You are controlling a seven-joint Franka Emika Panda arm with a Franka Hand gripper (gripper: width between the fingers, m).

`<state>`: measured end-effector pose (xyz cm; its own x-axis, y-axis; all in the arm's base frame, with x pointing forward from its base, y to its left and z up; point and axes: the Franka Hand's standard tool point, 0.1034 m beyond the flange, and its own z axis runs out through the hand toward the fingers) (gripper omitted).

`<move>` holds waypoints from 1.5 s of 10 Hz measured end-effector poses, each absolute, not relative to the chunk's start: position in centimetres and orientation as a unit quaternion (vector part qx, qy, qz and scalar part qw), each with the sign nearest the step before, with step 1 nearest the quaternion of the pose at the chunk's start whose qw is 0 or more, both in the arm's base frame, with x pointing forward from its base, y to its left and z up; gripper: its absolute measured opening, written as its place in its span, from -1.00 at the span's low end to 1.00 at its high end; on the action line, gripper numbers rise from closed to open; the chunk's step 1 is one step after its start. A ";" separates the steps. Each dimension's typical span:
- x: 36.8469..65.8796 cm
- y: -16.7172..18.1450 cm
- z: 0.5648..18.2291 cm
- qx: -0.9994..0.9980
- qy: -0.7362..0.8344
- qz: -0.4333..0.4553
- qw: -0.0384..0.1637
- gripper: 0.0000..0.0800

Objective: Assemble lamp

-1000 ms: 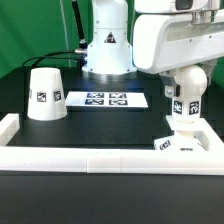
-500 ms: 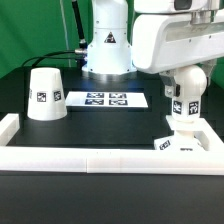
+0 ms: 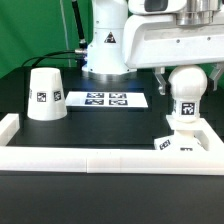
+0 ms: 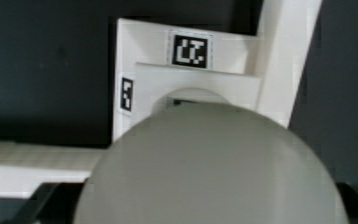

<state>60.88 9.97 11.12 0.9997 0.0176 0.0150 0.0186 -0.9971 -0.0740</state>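
The round-headed bulb (image 3: 187, 95) stands upright on the flat square base (image 3: 190, 143) at the exterior view's right. My gripper (image 3: 186, 78) is raised around the bulb's head, and its dark fingers (image 3: 160, 74) press on both sides of the head, gripping it. In the wrist view the bulb (image 4: 202, 160) fills the foreground between the dark fingertips (image 4: 34, 205), with the tagged base (image 4: 194, 60) behind it. The truncated-cone shade (image 3: 45, 93) stands alone at the exterior view's left.
The marker board (image 3: 107, 99) lies on the black table between the shade and the bulb. A low white wall (image 3: 100, 160) runs along the front and both sides. The big white robot pedestal (image 3: 107, 50) stands at the back.
My gripper and wrist have turned a little, staying at the bulb's head. The bulb has turned in place; base and shade have not moved.
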 end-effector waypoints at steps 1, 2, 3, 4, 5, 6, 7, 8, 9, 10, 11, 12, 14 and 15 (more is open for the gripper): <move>60.9 10.0 11.1 -0.998 0.046 -0.004 0.039 0.45; 60.8 10.1 11.1 -0.993 0.112 -0.001 0.039 0.45; 60.8 10.1 11.1 -0.985 0.166 0.002 0.038 0.45; 60.7 10.1 11.1 -0.976 0.215 0.005 0.038 0.45; 60.7 10.1 11.0 -0.963 0.267 0.007 0.039 0.45; 60.8 10.1 11.0 -0.950 0.309 0.010 0.040 0.45; 60.8 10.1 10.9 -0.938 0.345 0.011 0.042 0.45; 60.8 10.2 10.9 -0.922 0.385 0.013 0.042 0.45; 60.8 10.3 10.9 -0.909 0.413 0.014 0.041 0.45; 60.8 10.4 10.9 -0.902 0.429 0.015 0.042 0.45; 60.8 10.4 10.9 -0.890 0.454 0.017 0.042 0.45; 60.8 10.4 11.0 -0.888 0.457 0.017 0.042 0.45; 60.8 10.4 10.9 -0.902 0.429 0.016 0.043 0.45; 60.8 10.4 10.9 -0.909 0.414 0.015 0.042 0.68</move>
